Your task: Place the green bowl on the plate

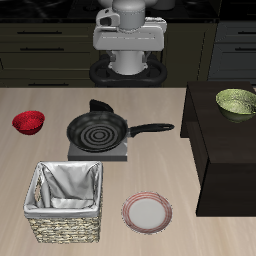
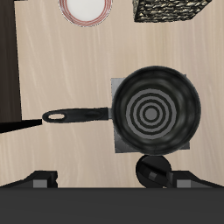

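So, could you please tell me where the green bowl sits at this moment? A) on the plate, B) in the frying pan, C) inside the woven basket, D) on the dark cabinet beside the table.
D: the green bowl rests on the dark cabinet beside the table, while the plate lies bare near the table's front edge, next to the woven basket, and the frying pan holds nothing.

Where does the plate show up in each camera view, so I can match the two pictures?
Exterior view: the plate lies near the table's front edge, beside the wicker basket.
Wrist view: the plate is cut off by the picture's edge, beyond the frying pan.
Shared landmark: the black frying pan with its spiral pattern.
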Robot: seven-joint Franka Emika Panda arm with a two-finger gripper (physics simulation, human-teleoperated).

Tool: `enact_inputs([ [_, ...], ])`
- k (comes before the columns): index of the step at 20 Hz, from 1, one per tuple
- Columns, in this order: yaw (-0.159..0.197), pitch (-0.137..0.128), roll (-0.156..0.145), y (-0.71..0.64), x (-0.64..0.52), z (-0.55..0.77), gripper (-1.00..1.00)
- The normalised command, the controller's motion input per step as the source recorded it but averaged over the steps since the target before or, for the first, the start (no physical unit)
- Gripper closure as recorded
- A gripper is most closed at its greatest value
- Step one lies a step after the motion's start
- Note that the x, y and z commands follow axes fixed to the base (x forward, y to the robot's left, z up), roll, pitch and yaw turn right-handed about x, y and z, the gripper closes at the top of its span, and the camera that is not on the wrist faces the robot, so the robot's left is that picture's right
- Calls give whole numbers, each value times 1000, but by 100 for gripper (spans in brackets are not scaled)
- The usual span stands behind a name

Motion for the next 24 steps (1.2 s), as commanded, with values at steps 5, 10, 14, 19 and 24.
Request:
enact_inputs([
  [5,1,-16,57,344,207,143,-100],
  [10,1,-14,62,528,289,174,-100],
  [14,0,-5,26,474,331,121,-100],
  [19,0,13,22,309,370,62,-100],
  [24,3,5,-2,237,277,-9,-100],
])
